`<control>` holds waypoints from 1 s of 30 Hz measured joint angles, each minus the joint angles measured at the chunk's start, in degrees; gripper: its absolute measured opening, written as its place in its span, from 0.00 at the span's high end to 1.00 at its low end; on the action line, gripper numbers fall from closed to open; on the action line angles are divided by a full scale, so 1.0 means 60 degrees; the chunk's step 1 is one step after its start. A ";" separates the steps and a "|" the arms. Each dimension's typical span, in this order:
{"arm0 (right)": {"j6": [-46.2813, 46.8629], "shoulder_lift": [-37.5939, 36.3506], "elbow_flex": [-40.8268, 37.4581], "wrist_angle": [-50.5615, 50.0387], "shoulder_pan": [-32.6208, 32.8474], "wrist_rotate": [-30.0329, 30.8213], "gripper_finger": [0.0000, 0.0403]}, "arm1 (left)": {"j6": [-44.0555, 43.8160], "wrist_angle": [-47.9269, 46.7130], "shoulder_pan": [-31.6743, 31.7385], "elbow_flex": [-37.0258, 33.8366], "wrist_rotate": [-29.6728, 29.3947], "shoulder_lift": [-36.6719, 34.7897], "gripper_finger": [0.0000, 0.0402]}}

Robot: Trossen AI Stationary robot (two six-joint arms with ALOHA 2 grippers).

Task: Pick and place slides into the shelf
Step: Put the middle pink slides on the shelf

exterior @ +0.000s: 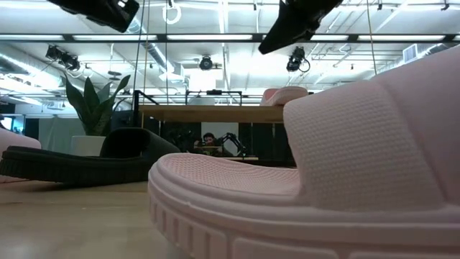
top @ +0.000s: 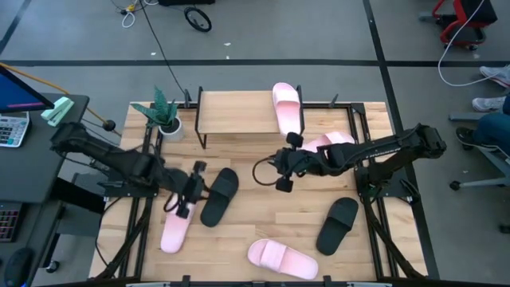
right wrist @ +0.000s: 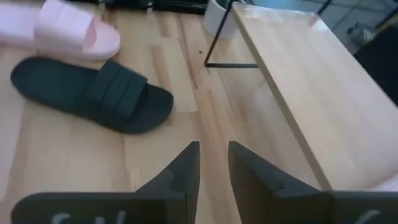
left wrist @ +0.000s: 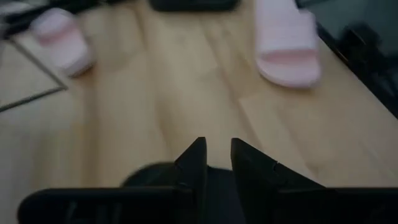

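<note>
Jaws of left gripper (top: 191, 194) nearly together, empty, over black slide (top: 220, 196) at worktop (top: 263, 215) left-centre. Jaws of right gripper (top: 284, 162) nearly together, empty, mid-worktop just in front of shelf (top: 239, 113). One pink slide (top: 287, 108) on shelf top, right end; board's left part bare. Five slides on worktop; a black one between grippers. Potted plant (top: 165, 112) beside shelf's left end. Grey floor beyond edges.

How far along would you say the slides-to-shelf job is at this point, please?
One pink slide already lies on the shelf. Nothing is in hand: the left hand hovers by a black slide and a pink one, and the right hand sits mid-table, both with fingers close together and empty. Left on the table: those two, another black slide and two more pink slides.
</note>
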 joint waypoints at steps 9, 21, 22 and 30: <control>0.1821 0.0029 -0.0512 0.0037 0.0185 -0.0003 0.78 | -0.0171 0.1066 -0.1370 0.0035 -0.0044 0.1180 0.84; 0.2127 0.0040 -0.0969 -0.0043 0.1234 -0.0025 0.78 | -0.2177 -0.1544 -0.2486 0.0030 -0.1216 0.2492 0.72; 0.2127 0.0040 -0.0969 -0.0034 0.1289 -0.0022 0.78 | -0.2438 -0.1969 -0.2481 0.0026 -0.1225 0.2573 0.69; 0.2123 0.0040 -0.0969 -0.0039 0.1580 -0.0011 0.78 | -0.3814 -0.3441 -0.2602 0.0024 -0.1208 0.2866 0.49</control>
